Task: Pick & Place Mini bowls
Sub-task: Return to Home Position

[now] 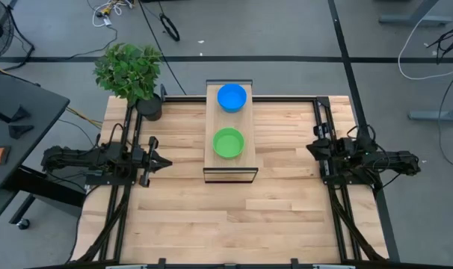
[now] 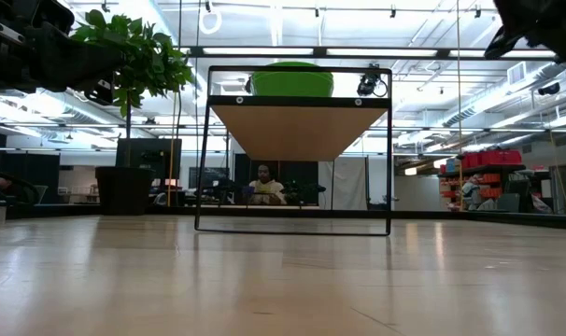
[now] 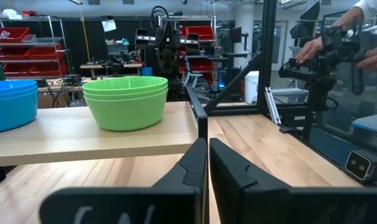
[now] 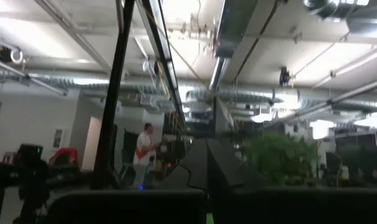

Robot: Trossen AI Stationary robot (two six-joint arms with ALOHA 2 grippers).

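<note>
- Wooden counter (image 1: 211, 217) is leaving loads of open room in front of the shelf (image 1: 230, 119), which is standing at the far middle.
- Green mini bowls (image 1: 229, 143) are sitting stacked on the shelf's near half, and blue mini bowls (image 1: 232, 97) are stacked on its far half.
- Left end effector (image 1: 167, 161) is hovering just left of the shelf, fingers pressed together and gripping nothing.
- Right end effector (image 1: 310, 149) is sitting by the right edge, also closed and empty.
- Leafy plant (image 1: 129, 71) is crowding the far left corner.
</note>
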